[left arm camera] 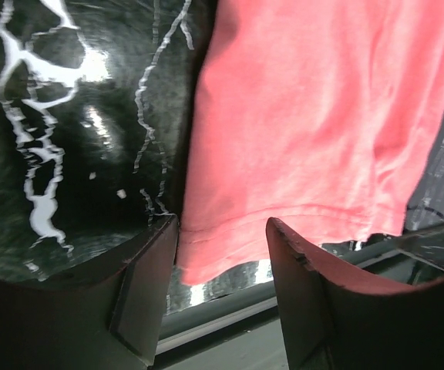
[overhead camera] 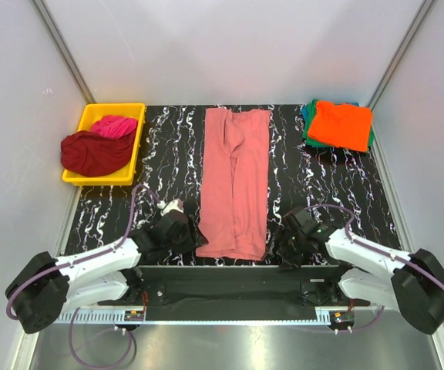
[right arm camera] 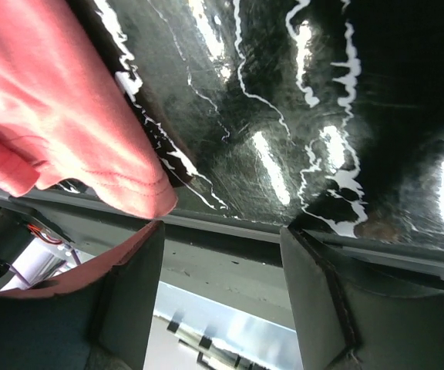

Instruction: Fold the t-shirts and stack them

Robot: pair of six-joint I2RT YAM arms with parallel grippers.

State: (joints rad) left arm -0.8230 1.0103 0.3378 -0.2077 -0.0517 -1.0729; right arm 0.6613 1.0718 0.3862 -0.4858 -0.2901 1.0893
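Note:
A large salmon-pink t-shirt (overhead camera: 235, 181) lies folded into a long strip down the middle of the black marbled table (overhead camera: 168, 154). My left gripper (overhead camera: 196, 235) is at its near left corner. In the left wrist view that gripper (left arm camera: 222, 231) is open, and the shirt's hem (left arm camera: 230, 231) lies between the fingertips. My right gripper (overhead camera: 274, 247) is at the near right corner. It (right arm camera: 220, 230) is open, and the shirt's corner (right arm camera: 137, 193) sits just above its left fingertip (right arm camera: 149, 239), with nothing in the gap. An orange t-shirt (overhead camera: 341, 125) lies folded on a green one (overhead camera: 307, 129).
A yellow tray (overhead camera: 95, 114) at the back left holds a crumpled dark red t-shirt (overhead camera: 91, 153) and a magenta one (overhead camera: 118, 125). The folded stack is at the back right. Both grippers hang over the table's near edge (right arm camera: 230, 227), with the metal rail just below.

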